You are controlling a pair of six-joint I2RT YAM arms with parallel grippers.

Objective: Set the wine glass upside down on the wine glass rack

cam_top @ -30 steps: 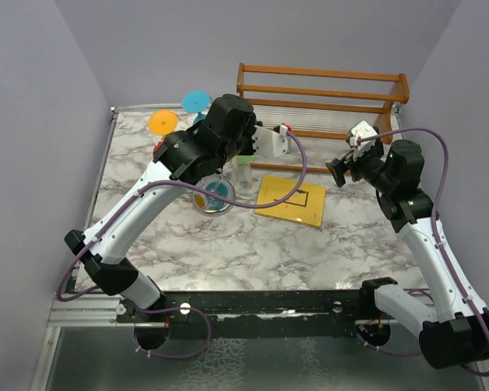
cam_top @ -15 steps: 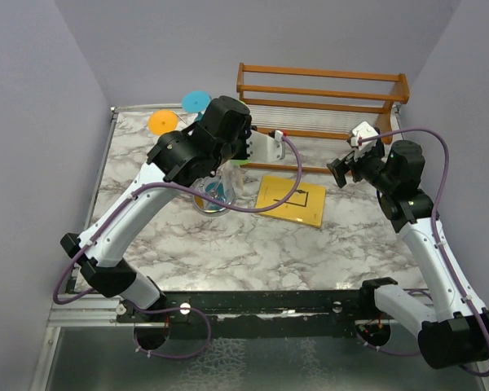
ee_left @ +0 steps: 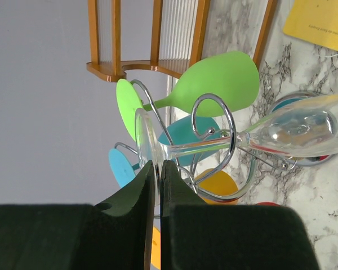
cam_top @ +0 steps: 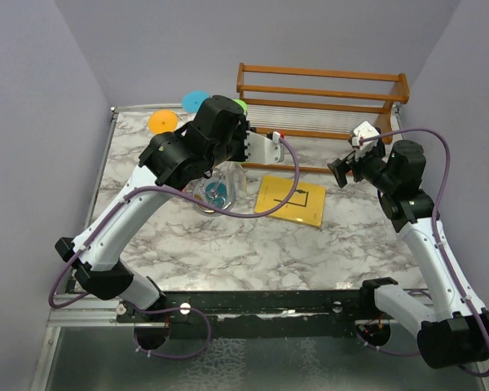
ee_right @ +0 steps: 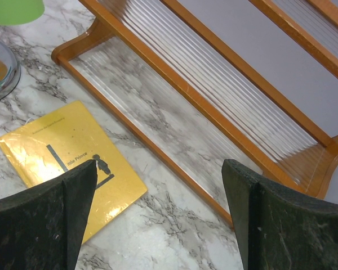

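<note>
My left gripper (ee_left: 159, 169) is shut on the round foot of the clear wine glass (ee_left: 304, 132), which hangs bowl-down. Its stem passes through a curled arm of the silver wire wine glass rack (ee_left: 213, 96). In the top view the glass bowl (cam_top: 231, 181) hangs just under my left wrist, over the rack's shiny round base (cam_top: 205, 201). A green glass (ee_left: 219, 81) hangs on the rack beside it; blue and orange glass parts show behind. My right gripper (cam_top: 340, 169) is open and empty, above the table near the yellow book (ee_right: 56, 152).
An orange-brown wooden slatted shelf rack (cam_top: 322, 90) stands along the back wall and also shows in the right wrist view (ee_right: 214, 95). The yellow book (cam_top: 291, 199) lies flat at mid-table. Blue (cam_top: 196, 101) and orange (cam_top: 163, 121) glass feet show at the back left.
My left arm has shifted only slightly with the clear glass in it, and the glass is over the rack's base. The green glass foot now shows behind the wrist. The right arm has not moved.
</note>
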